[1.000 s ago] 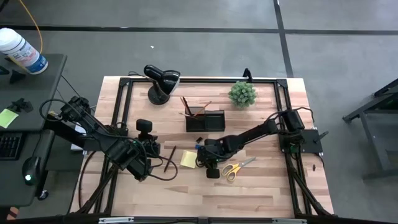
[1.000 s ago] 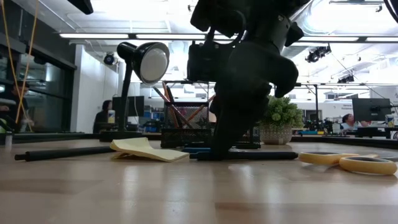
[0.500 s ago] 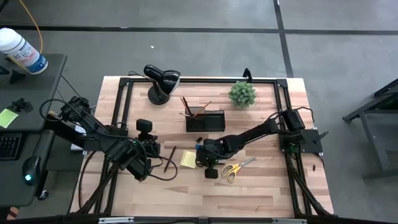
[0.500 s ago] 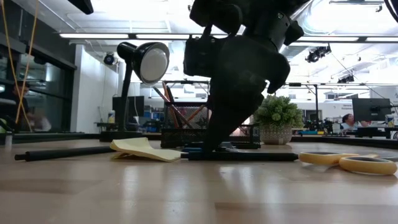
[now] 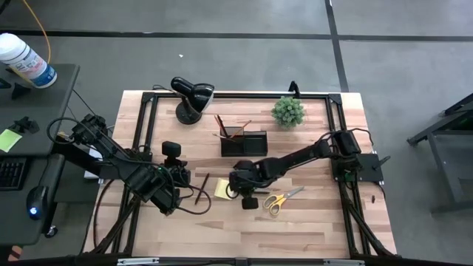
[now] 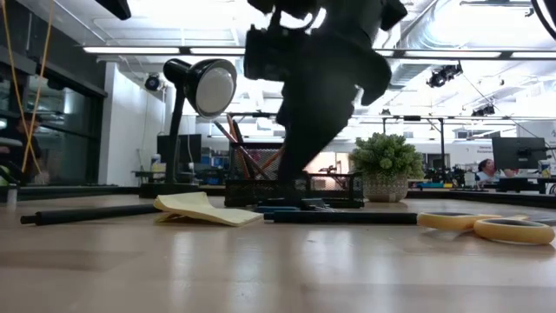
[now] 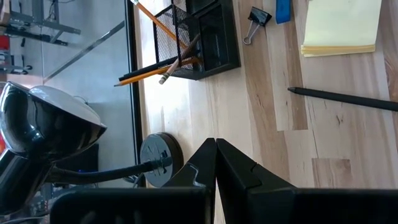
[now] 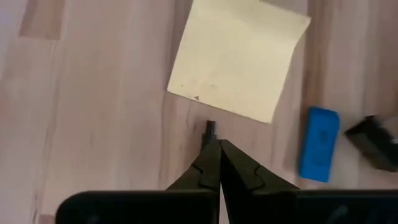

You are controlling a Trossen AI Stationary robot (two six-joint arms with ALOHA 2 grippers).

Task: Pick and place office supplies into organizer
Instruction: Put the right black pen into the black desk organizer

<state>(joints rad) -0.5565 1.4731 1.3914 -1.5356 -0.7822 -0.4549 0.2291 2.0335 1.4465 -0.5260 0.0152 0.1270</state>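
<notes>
Right gripper [image 8: 214, 144] jaws pressed together above the sticky-note pad [image 8: 239, 62] (holding nothing); left gripper [image 7: 215, 144] jaws pressed together too.

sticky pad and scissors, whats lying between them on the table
In the high view, the right hand hangs between the sticky pad and the scissors. The low view shows a dark pen lying there.

Grey tiled floor [image 5: 244, 59] around the wooden table [image 5: 310, 229], side desk [image 5: 29, 111] at nine o'clock, ceiling strip lights [image 6: 156, 49], distant office monitors [image 6: 519, 152]

Overhead, table-level, two close wrist views
</notes>
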